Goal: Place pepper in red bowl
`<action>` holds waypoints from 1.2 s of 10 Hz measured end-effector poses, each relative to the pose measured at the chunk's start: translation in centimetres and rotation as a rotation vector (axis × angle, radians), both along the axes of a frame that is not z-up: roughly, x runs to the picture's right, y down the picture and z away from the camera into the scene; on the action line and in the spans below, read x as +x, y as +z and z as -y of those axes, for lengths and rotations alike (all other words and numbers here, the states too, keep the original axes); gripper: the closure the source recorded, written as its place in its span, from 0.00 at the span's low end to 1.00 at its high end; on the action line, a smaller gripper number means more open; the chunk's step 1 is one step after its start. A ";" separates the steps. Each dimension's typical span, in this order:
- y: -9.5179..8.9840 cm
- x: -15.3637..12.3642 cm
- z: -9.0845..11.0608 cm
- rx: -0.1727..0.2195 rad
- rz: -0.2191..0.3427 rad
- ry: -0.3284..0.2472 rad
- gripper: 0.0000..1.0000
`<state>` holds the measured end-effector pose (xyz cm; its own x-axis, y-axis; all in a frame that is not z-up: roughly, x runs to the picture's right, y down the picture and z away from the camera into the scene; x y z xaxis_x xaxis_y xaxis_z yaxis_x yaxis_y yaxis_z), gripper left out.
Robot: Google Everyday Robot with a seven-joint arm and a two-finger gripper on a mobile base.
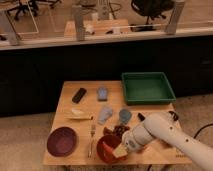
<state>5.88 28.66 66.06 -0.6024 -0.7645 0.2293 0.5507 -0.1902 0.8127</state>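
The red bowl point(106, 148) is a small orange-red bowl near the table's front edge, right of centre. My gripper point(123, 146) comes in from the lower right on a white arm and sits over the bowl's right rim. A small yellow-orange piece point(121, 150) shows at the gripper's end, over the bowl; I cannot tell whether it is the pepper. A dark reddish-brown thing point(118, 130) lies just behind the bowl, partly hidden by the arm.
A wide maroon dish point(62, 141) sits at the front left. A fork point(92, 133) lies between dish and bowl. A green tray point(148, 88) stands at the back right. A black object point(79, 95), bluish objects point(102, 93) point(105, 115) point(125, 116) and a yellowish item point(80, 117) lie mid-table.
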 end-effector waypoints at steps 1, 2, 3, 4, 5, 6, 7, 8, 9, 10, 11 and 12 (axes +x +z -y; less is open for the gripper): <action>0.0 0.0 0.0 0.000 0.000 0.004 0.86; 0.0 0.1 0.1 0.000 -0.001 0.009 0.86; 0.0 0.2 0.1 0.001 -0.002 0.011 0.86; 0.1 0.2 0.1 0.000 -0.006 0.013 0.86; 0.2 0.2 0.2 0.000 -0.010 0.016 0.86; 0.3 0.3 0.2 -0.001 -0.014 0.020 0.86; 0.5 0.5 0.1 -0.002 -0.020 0.023 0.86; 0.7 0.6 0.1 -0.003 -0.025 0.025 0.86; 0.8 0.6 0.2 -0.002 -0.030 0.027 0.86; 0.8 0.7 0.2 -0.002 -0.031 0.028 0.86; 0.9 0.7 0.2 -0.001 -0.034 0.029 0.86; 0.9 0.8 0.2 0.000 -0.036 0.029 0.86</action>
<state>6.68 28.47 66.92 -0.5714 -0.7814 0.2509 0.5852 -0.1736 0.7921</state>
